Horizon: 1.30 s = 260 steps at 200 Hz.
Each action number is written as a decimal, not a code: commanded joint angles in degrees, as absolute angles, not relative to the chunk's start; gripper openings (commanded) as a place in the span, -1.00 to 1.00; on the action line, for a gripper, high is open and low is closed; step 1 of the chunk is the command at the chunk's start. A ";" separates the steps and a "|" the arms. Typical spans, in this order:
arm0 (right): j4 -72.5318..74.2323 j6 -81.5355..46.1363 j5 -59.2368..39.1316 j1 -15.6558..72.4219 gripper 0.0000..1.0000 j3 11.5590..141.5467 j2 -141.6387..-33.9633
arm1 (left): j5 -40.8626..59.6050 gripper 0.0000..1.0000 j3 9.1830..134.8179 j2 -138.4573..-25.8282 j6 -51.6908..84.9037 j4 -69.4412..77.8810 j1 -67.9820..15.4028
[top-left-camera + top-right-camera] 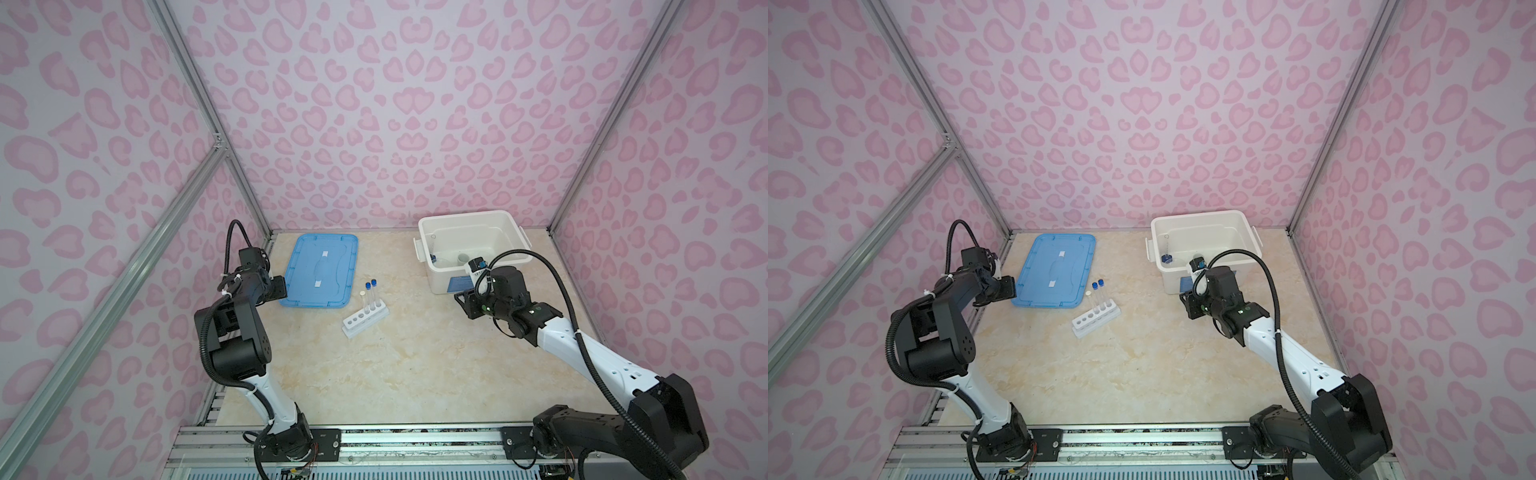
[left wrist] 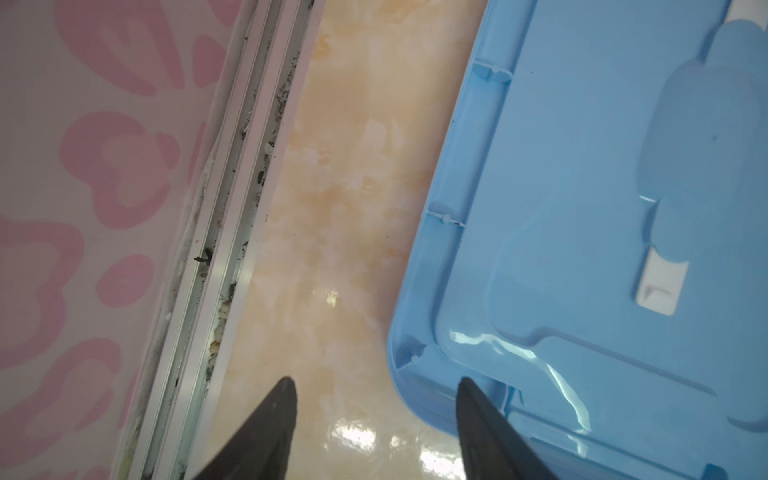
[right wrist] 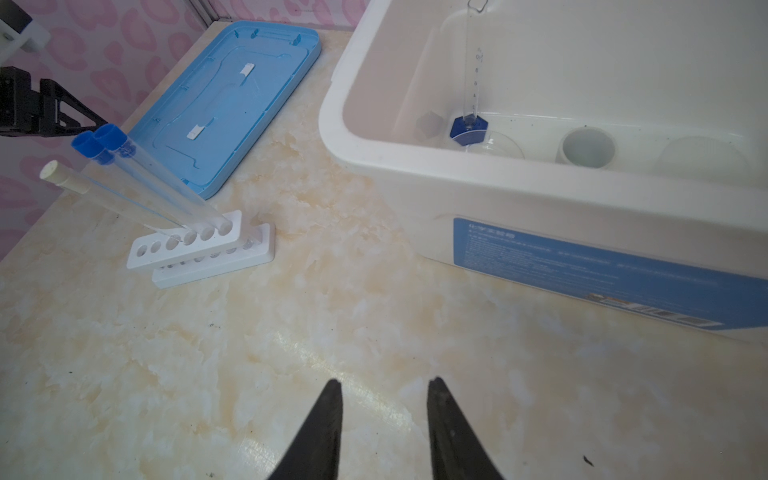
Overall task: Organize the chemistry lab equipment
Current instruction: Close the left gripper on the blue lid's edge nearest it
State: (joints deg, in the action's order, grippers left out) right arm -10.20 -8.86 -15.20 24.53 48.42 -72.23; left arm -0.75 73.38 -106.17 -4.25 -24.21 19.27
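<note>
Both left end effector and right end effector stand spread; near the rack, the bin label is unreadable.

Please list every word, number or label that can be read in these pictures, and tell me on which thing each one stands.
Label on the bin: white print on blue, too blurred to read.
Cylinder: scale marks with digits, too small to read with certainty.
Nothing else shows any text.
</note>
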 commanded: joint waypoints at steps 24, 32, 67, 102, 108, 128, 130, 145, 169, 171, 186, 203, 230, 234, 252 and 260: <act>-9.03 -8.48 -15.72 24.59 -0.30 48.63 -72.83 | 0.16 0.09 76.73 -110.46 -5.51 -26.16 19.25; -9.23 -8.42 -15.82 24.54 -0.30 48.87 -73.03 | 0.75 0.07 77.99 -111.18 -5.80 -26.48 19.25; -9.45 -8.48 -16.19 24.61 -0.30 49.61 -74.21 | 0.83 0.02 81.03 -114.08 -6.06 -27.41 19.25; -8.98 -9.24 -16.43 24.83 -0.30 49.89 -75.63 | 1.40 -0.03 82.31 -115.60 -6.19 -27.66 19.25; -8.88 -9.27 -16.48 24.85 -0.30 49.96 -75.84 | 1.40 -0.03 82.51 -115.89 -6.32 -27.90 19.25; -8.86 -9.40 -16.54 25.05 -0.30 50.47 -76.75 | 0.84 -0.03 82.52 -116.60 -6.70 -27.95 19.24; -8.87 -9.40 -16.57 25.07 -0.30 50.45 -76.84 | 0.87 -0.03 82.46 -116.69 -6.69 -27.95 19.25; -9.06 -9.40 -16.61 25.22 -0.30 51.01 -77.53 | 0.47 -0.03 82.68 -117.35 -7.12 -28.11 19.24; -9.26 -9.22 -16.76 25.31 -0.30 51.76 -78.51 | 0.74 -0.07 83.48 -118.16 -7.38 -28.50 19.20; -9.24 -9.23 -16.78 25.27 -0.30 51.76 -78.56 | 0.84 -0.08 83.56 -118.24 -7.34 -28.55 19.17; -9.21 -9.19 -16.77 25.26 -0.30 52.07 -79.06 | 1.59 -0.09 84.08 -118.68 -7.38 -28.99 19.11; -8.98 -9.29 -16.86 25.31 -0.30 52.33 -79.67 | 1.42 -0.13 84.64 -119.31 -7.85 -29.61 19.16; -8.84 -9.32 -17.16 25.38 -0.30 52.73 -80.41 | 0.86 -0.13 84.81 -119.59 -8.44 -30.30 18.99; -8.73 -9.32 -17.14 25.40 -0.30 52.69 -80.50 | 0.72 -0.15 84.75 -119.56 -8.37 -30.36 18.98; -8.44 -9.40 -17.14 25.48 -0.30 52.65 -80.76 | 0.60 -0.20 84.86 -119.77 -8.52 -30.33 18.76; -8.38 -9.49 -17.14 25.46 -0.30 52.65 -80.90 | 0.53 -0.23 84.98 -119.87 -8.61 -30.41 18.57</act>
